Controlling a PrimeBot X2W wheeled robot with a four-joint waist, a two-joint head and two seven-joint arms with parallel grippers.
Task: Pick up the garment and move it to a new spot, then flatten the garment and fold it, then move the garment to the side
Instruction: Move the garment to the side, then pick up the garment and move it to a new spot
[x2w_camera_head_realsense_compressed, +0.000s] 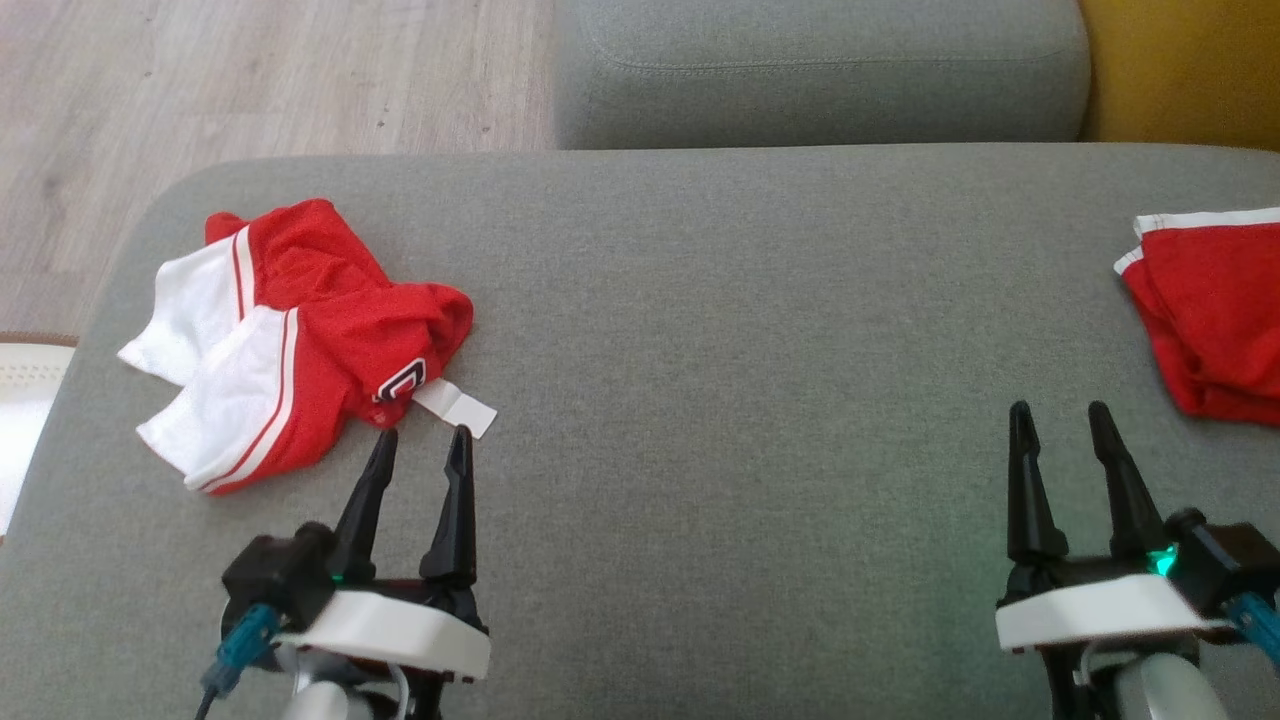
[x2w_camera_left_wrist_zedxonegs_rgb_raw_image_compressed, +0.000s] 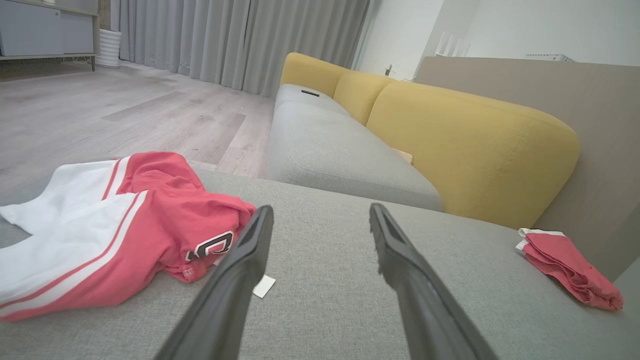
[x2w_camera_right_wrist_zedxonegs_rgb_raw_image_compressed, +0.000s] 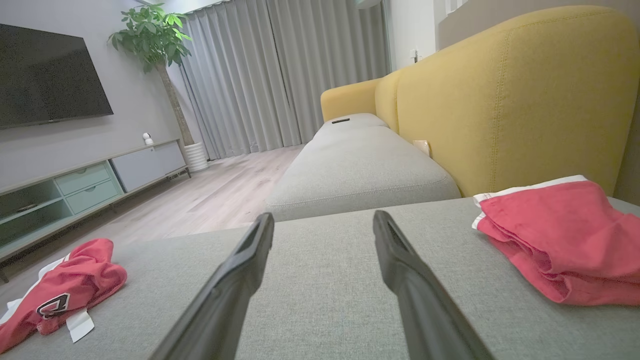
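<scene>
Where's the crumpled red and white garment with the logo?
The garment lies on the grey cushion, at the head view's left, just beyond the left gripper.

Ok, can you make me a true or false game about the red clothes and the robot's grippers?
1. The left gripper is holding the crumpled red and white garment. False: it is open and empty, just short of the garment.
2. The right gripper is open. True.
3. A second red garment lies to the right of the right gripper. True.
4. Both garments lie on a table. False: both lie on the grey cushion.
5. The sofa backrest is blue. False: it is yellow.
</scene>
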